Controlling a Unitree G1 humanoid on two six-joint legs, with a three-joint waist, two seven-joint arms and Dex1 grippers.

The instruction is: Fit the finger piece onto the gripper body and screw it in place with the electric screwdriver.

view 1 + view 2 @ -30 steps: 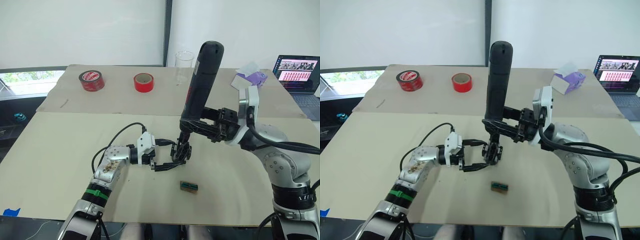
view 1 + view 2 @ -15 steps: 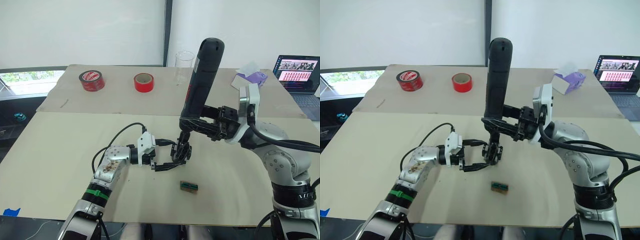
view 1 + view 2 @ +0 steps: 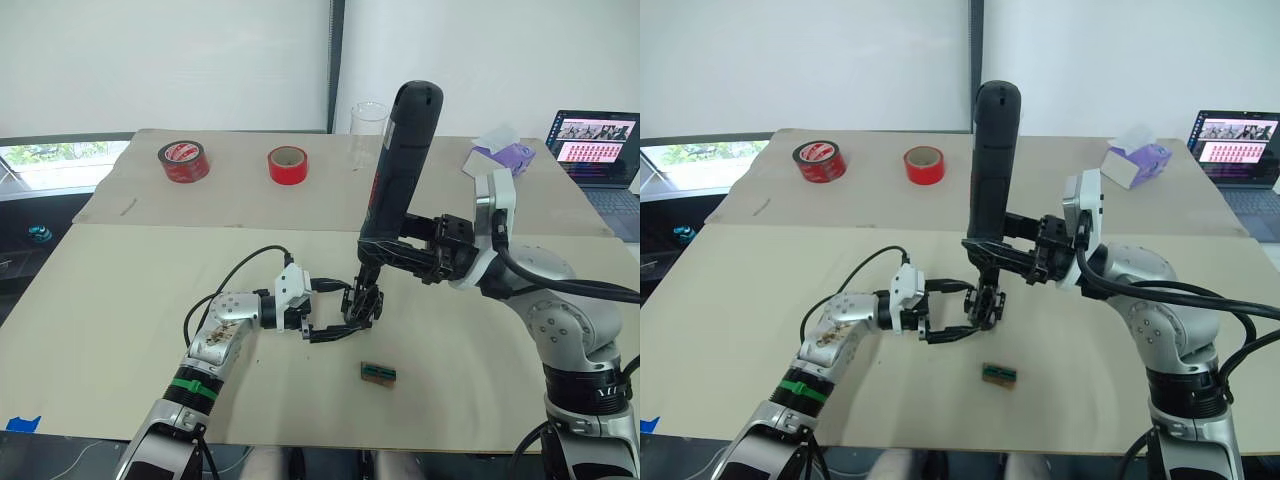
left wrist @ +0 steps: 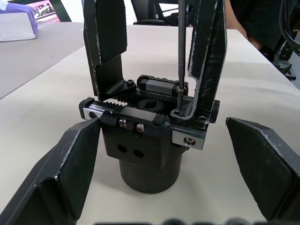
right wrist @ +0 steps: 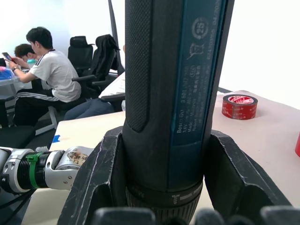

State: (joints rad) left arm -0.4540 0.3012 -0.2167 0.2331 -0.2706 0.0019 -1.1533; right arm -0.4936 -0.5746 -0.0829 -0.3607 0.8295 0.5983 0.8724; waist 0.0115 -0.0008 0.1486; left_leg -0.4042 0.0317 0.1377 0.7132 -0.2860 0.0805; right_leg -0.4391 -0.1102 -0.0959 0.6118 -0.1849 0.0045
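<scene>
Electric screwdriver (image 3: 400, 165) gripped upright by right pincer (image 3: 405, 257); bit seated on gripper body (image 4: 149, 136) screw; left pincer (image 3: 330, 312) spread wide around body.

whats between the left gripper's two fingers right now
The gripper body stands between the left gripper's open fingers, apart from both, in the left wrist view. The screwdriver's bit comes down onto it.

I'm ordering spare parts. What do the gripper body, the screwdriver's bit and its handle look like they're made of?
Gripper body: probably matte black plastic or coated metal, with small bright metal screws.
Bit: thin, bare grey steel by its look.
Electric screwdriver handle: dark plastic, with a dimpled, rubber-like grip panel and white printed lettering.
</scene>
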